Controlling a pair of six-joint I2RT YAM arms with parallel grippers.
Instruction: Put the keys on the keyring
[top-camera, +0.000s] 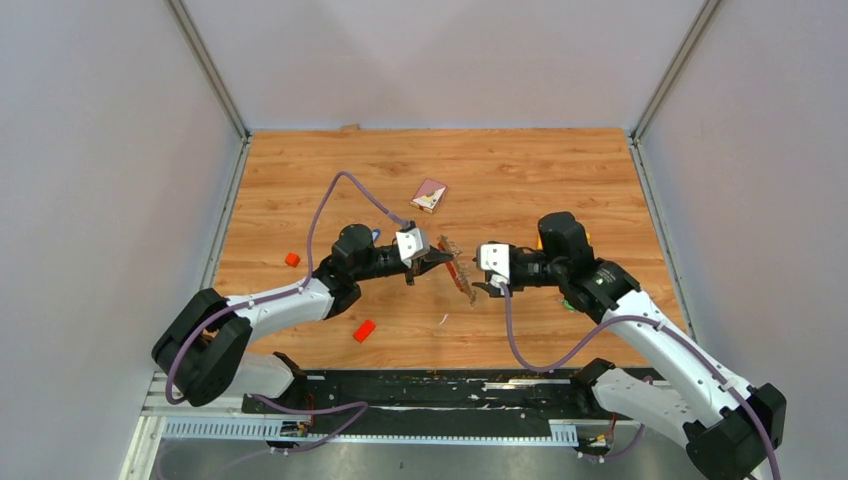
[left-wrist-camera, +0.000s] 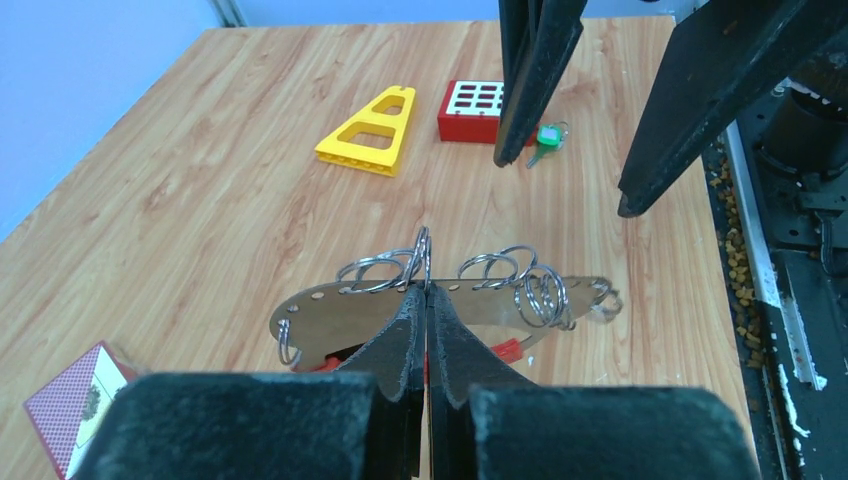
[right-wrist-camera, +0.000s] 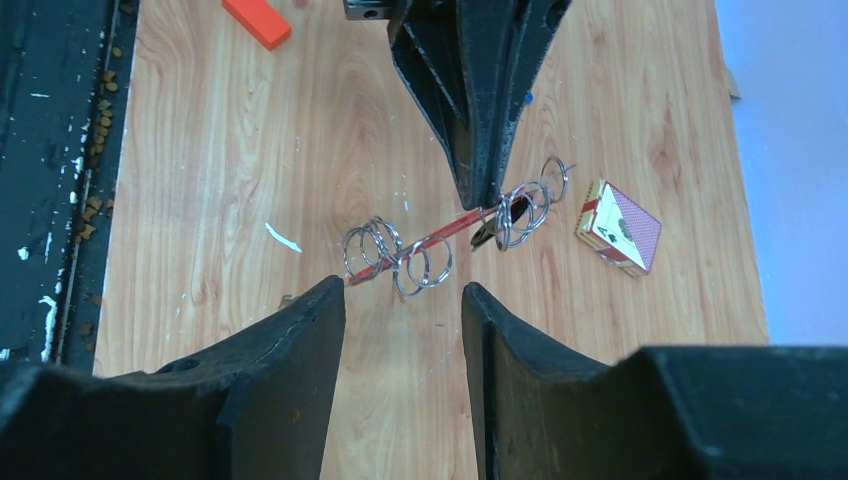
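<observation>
The keyring (left-wrist-camera: 330, 325), a flat strip hung with several silver rings over a red strap, is held off the wood by my left gripper (left-wrist-camera: 427, 290), which is shut on its upper edge. In the top view the keyring (top-camera: 462, 280) hangs between the two grippers. My right gripper (right-wrist-camera: 403, 295) stands open just short of the rings (right-wrist-camera: 425, 265), with nothing between its fingers. Its fingers (left-wrist-camera: 530, 80) reach down in front of the left wrist view. A green-tagged key (left-wrist-camera: 548, 138) lies on the table beyond them. No other key shows clearly.
A red block with white buttons (left-wrist-camera: 475, 108) and a yellow triangular piece (left-wrist-camera: 370, 130) lie near the green key. A card box (top-camera: 429, 196) sits further back. Two small orange blocks (top-camera: 292, 259) (top-camera: 364, 331) lie on the left. White walls bound the table.
</observation>
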